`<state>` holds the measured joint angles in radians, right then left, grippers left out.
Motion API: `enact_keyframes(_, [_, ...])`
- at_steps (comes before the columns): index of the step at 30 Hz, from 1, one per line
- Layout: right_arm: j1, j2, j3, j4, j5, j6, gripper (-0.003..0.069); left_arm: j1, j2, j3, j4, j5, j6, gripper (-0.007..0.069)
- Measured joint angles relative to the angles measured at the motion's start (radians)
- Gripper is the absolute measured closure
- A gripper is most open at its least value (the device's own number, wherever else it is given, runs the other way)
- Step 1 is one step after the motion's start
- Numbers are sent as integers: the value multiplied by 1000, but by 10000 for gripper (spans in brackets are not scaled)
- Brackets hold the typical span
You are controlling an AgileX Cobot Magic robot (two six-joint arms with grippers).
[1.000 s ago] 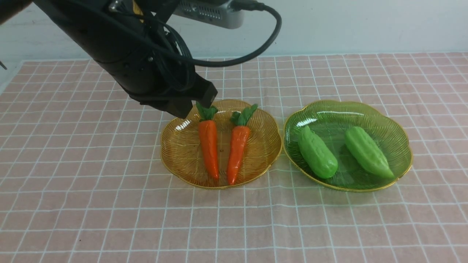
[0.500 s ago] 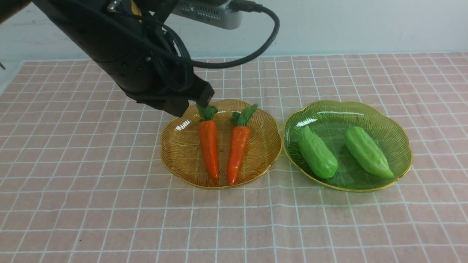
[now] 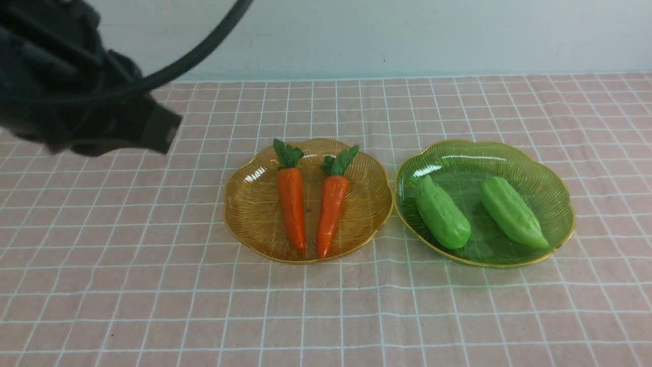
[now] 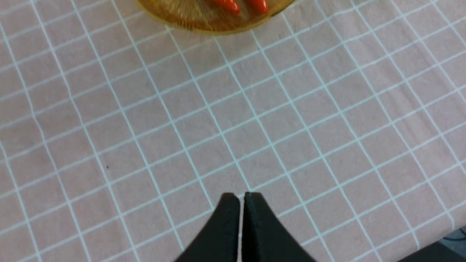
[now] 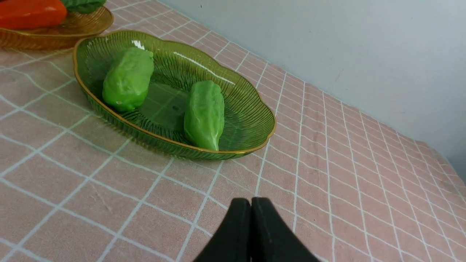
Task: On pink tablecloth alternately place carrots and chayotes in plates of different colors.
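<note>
Lying side by side, both carrots (image 3: pixel 308 204) fill the amber plate (image 3: pixel 254 204), both chayotes (image 3: pixel 476 211) the green plate (image 3: pixel 458 153), each tool (image 4: pixel 241 198) (image 5: pixel 250 203) pressed together, empty.

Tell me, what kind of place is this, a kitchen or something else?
Probably a robot test setup, not a kitchen: glossy toy carrots and chayotes sit in plates on a pink tablecloth by a bare wall, with a black cabled arm overhead.

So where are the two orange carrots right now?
In the front view, both carrots lie side by side in the amber-yellow plate, leafy tops toward the wall, just left of the green plate with the chayotes.
</note>
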<state>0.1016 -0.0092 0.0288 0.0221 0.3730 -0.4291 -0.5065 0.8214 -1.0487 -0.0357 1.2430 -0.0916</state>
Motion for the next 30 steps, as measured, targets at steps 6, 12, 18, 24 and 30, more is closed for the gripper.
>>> enact_keyframes(6, [0,0,-1,0,9,173,674,0,-224,205,7,-115,-50,628])
enact_keyframes(12, [0,0,-1,0,10,283,674,0,-306,212,15,-154,-50,628])
enact_keyframes(18, [0,0,-1,0,10,286,674,0,-359,213,27,-154,-40,628])
enact_keyframes(24, [-38,0,-1,0,10,286,674,0,-480,214,141,-107,-44,628])
enact_keyframes(30, [-63,0,-1,0,10,286,674,0,-590,214,186,-60,-108,628])
